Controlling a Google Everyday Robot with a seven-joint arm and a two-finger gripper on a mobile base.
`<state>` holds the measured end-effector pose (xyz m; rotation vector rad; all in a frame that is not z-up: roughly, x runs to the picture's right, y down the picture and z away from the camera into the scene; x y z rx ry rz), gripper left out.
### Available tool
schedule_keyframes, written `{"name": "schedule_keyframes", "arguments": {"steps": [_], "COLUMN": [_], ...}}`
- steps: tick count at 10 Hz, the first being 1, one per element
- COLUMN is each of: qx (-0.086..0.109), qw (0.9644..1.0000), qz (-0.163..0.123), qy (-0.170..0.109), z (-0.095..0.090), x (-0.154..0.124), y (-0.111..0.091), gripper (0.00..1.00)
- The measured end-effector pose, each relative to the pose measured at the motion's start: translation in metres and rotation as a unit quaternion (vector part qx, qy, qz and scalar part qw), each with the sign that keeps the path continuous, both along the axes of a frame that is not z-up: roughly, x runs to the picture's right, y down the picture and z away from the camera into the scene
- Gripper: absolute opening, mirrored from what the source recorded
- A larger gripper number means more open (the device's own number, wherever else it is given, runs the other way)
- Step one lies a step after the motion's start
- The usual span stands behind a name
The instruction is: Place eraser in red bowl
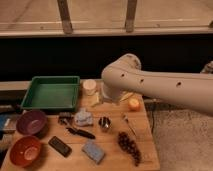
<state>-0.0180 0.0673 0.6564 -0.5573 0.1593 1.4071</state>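
Note:
The eraser (60, 146), a small flat black block, lies on the wooden table near the front left. The red bowl (25, 150) stands just to its left at the front left corner and holds nothing. My arm (160, 85) reaches in from the right and bends down at the back middle of the table. My gripper (110, 95) hangs there, largely hidden under the bend, well behind and to the right of the eraser.
A purple bowl (31, 121) stands behind the red bowl, a green tray (30, 102) at the back left, a white cup (89, 86) beside it. Mid-table lie a crumpled bag (83, 117), black-handled tool (80, 132), metal cup (104, 122), blue-grey sponge (93, 151), grapes (129, 146) and an orange (134, 104).

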Motion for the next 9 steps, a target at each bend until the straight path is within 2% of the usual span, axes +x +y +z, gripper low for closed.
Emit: {"name": "schedule_keyframes", "arguments": {"steps": [1, 3, 4, 6, 9], "qx": [0.0, -0.008, -0.015, -0.025, -0.026], "qw": [0.9999, 0.9974, 0.994, 0.9858, 0.986], "qz": [-0.014, -0.056, -0.085, -0.128, -0.128], "qy": [-0.01, -0.044, -0.067, -0.106, -0.104], "z": [0.001, 0.007, 0.008, 0.001, 0.002], "x": [-0.014, -0.064, -0.095, -0.135, -0.134], "y": [-0.002, -0.004, 0.0, 0.012, 0.012], "gripper": [0.69, 0.69, 0.69, 0.69, 0.69]}}
